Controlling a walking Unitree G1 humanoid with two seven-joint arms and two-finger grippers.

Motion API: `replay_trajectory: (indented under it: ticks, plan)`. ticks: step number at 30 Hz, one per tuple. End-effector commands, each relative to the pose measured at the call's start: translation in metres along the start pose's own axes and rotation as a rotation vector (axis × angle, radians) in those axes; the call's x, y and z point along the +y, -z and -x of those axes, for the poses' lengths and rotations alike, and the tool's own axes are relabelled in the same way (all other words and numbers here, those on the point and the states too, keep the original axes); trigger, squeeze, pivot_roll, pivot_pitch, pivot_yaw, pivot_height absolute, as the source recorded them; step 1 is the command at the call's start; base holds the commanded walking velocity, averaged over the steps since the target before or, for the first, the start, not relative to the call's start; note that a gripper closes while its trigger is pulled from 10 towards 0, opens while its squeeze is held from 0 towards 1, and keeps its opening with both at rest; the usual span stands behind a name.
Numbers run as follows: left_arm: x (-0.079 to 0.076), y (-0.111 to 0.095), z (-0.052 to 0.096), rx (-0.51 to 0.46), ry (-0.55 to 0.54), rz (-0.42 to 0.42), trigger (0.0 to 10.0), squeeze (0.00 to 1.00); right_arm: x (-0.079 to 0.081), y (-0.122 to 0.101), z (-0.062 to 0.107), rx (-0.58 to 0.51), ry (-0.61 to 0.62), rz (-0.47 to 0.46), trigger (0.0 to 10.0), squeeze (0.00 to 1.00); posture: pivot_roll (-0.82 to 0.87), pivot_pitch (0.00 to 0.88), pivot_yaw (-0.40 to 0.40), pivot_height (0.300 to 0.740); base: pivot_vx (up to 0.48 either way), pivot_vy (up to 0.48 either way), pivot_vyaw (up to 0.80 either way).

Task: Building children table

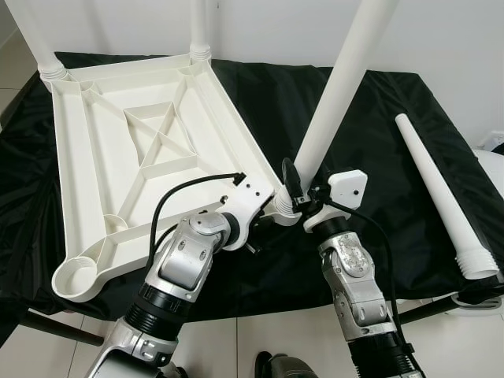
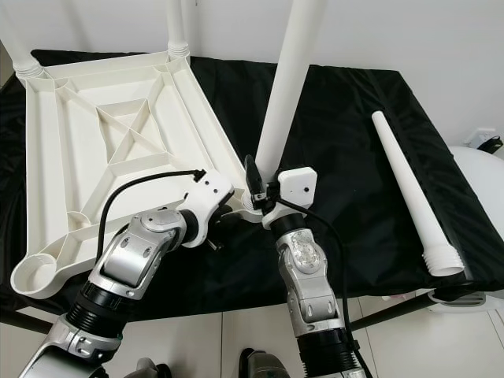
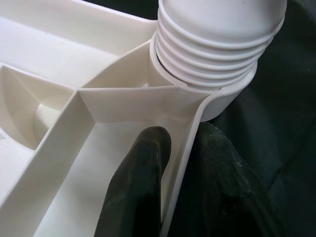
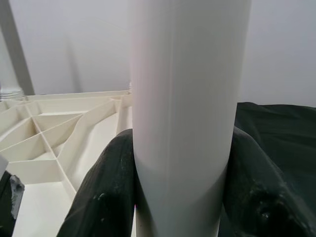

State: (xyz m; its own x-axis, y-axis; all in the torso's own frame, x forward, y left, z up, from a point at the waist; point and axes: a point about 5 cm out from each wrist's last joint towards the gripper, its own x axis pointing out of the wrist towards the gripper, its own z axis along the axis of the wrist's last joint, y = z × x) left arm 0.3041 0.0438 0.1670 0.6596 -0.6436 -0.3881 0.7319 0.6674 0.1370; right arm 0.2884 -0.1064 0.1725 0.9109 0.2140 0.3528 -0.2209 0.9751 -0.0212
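Two legs already up at the far corners of the upturned tabletop (image 1: 142, 142), third leg (image 1: 335, 102) pinched by right gripper (image 4: 180, 197) in the near-right socket, left gripper (image 3: 163, 168) clamping the rim, fourth leg (image 1: 441, 193) waiting right.

tabletop (image 1: 102, 134): smooth white plastic | legs (image 1: 445, 197): matt plastic | cloth (image 1: 378, 142): black, glossy

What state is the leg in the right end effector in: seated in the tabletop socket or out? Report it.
Seated, it seems. The leg stands upright, its ribbed end inside the corner socket of the tabletop, gripped by the right end effector.
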Motion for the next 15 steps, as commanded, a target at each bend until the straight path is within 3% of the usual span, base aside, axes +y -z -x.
replay_trajectory:
  ticks: [1, 15]
  plan:
    - [0.0087, -0.0224, 0.0053, -0.1, -0.144, -0.02, 10.0, 0.0, -0.0168, 0.069, 0.0405, 0.4, 0.131, 0.022, 10.0, 0.0, -0.06, 0.159, -0.035, 0.74, 0.0, 0.0, 0.0]
    - [0.0106, -0.0266, 0.0048, -0.109, -0.156, -0.011, 10.0, 0.0, -0.0145, 0.0638, 0.0394, 0.362, 0.238, 0.052, 10.0, 0.0, -0.05, 0.164, -0.034, 0.74, 0.0, 0.0, 0.0]
